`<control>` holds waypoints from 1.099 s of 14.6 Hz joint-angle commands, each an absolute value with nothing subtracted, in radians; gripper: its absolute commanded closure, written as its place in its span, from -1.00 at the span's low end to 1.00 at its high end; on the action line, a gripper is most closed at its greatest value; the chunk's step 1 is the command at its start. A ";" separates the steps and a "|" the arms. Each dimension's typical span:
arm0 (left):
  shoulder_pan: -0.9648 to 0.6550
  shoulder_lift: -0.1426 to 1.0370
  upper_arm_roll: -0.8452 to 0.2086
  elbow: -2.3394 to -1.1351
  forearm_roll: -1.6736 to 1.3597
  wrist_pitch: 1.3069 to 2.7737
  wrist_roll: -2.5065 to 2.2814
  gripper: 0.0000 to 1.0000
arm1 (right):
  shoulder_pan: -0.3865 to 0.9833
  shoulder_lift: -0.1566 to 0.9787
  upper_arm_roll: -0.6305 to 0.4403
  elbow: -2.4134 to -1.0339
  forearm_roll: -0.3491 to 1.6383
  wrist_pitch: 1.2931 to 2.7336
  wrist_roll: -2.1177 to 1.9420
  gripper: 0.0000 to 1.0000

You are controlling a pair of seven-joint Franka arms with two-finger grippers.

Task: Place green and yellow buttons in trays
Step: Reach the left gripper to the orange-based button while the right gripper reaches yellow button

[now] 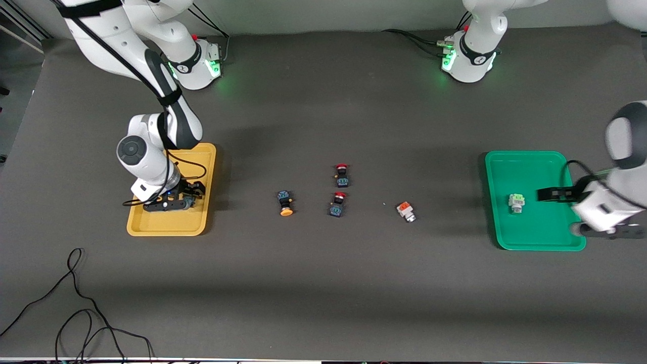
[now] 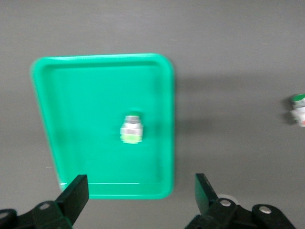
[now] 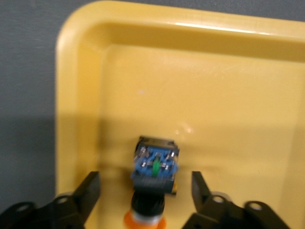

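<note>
Right pincer hangs low over the yellow tray, and its fingers are wide apart on both sides of a blue button with a yellow cap without squeezing it. That button lies in the yellow tray. Left pincer is up over the edge of the green tray, wide open and holding nothing. A pale grey button with a light green top lies in the green tray. Out on the dark counter between the two trays lie another yellow-capped blue button, a grey button with an orange top, and two red-capped buttons, one nearer to the front camera than the other.
</note>
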State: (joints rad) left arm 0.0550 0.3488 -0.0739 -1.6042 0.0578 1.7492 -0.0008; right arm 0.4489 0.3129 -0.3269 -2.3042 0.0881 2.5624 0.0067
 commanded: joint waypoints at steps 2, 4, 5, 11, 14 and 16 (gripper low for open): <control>-0.131 0.359 -0.063 -1.632 -0.006 1.796 -0.225 -0.99 | 0.454 0.190 -0.337 -2.124 0.100 2.191 0.002 -0.99; -0.249 0.373 -0.063 -1.660 -0.011 1.866 -0.416 -0.99 | 0.456 0.204 -0.336 -1.998 0.100 2.064 0.008 -0.99; -0.294 0.382 -0.063 -1.664 -0.012 1.887 -0.510 -0.99 | 0.457 0.216 -0.334 -1.941 0.100 2.015 0.017 -0.99; -0.382 0.448 -0.061 -1.680 -0.057 1.972 -0.827 -0.99 | 0.613 0.349 -0.284 -1.768 0.227 1.979 0.338 -0.99; -0.388 0.503 -0.061 -1.779 -0.048 2.174 -0.847 -0.99 | 0.721 0.474 -0.284 -1.668 0.239 2.008 0.475 -0.99; -0.399 0.554 -0.060 -1.821 -0.044 2.294 -0.851 -0.99 | 0.773 0.523 -0.284 -1.667 0.264 2.064 0.486 -0.99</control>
State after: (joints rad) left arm -0.3789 0.5182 -0.0670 -1.7734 -0.0396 2.1929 -0.8238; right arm 0.7400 0.4416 -0.2691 -1.7268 0.2260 2.0363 0.4664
